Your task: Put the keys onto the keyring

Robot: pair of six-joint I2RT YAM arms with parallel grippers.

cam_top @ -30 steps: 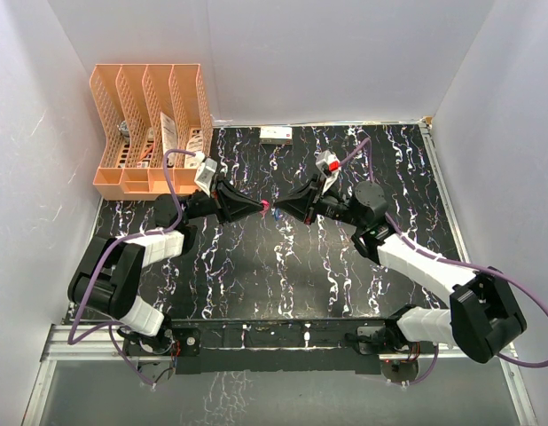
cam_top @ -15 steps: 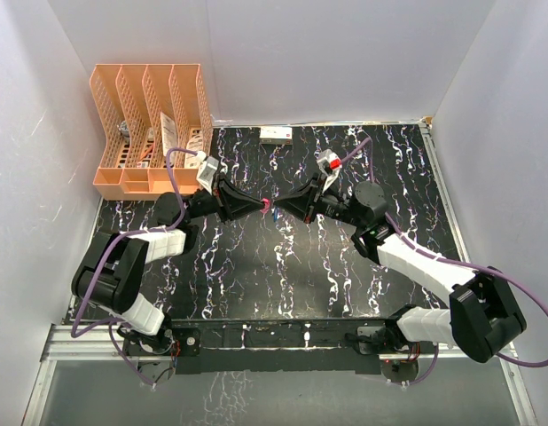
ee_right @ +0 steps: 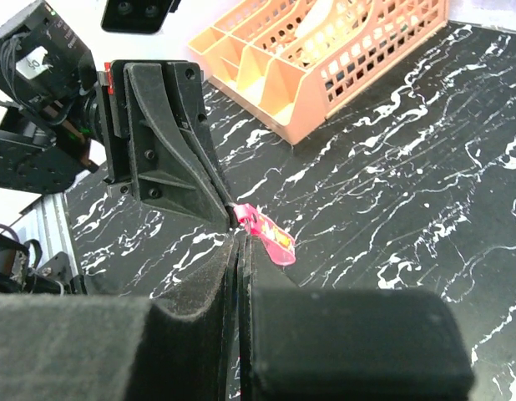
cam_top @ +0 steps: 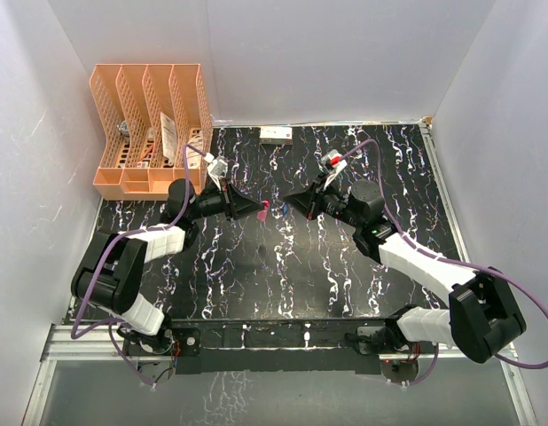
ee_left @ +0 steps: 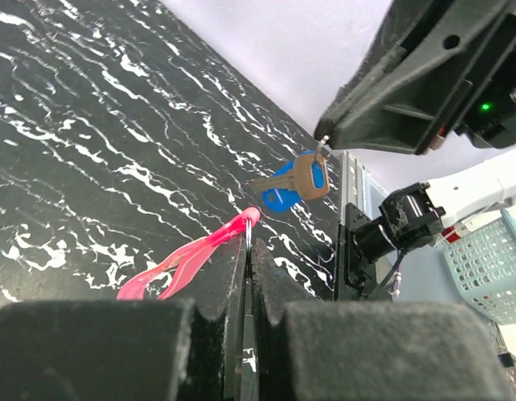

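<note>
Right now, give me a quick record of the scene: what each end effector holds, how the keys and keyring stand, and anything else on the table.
left end effector: shut on the keyring, red strap dangling below
right end effector: shut on the keys, one blue, hanging from its tip
keys vs keyring: apart, not joined
height: both held off the table
elsewhere: orange file rack at the far left corner

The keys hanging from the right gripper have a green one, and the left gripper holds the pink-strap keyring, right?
Not green: the left wrist view shows a blue key hanging from the right gripper. The left gripper does hold the pink-strap keyring.
</note>
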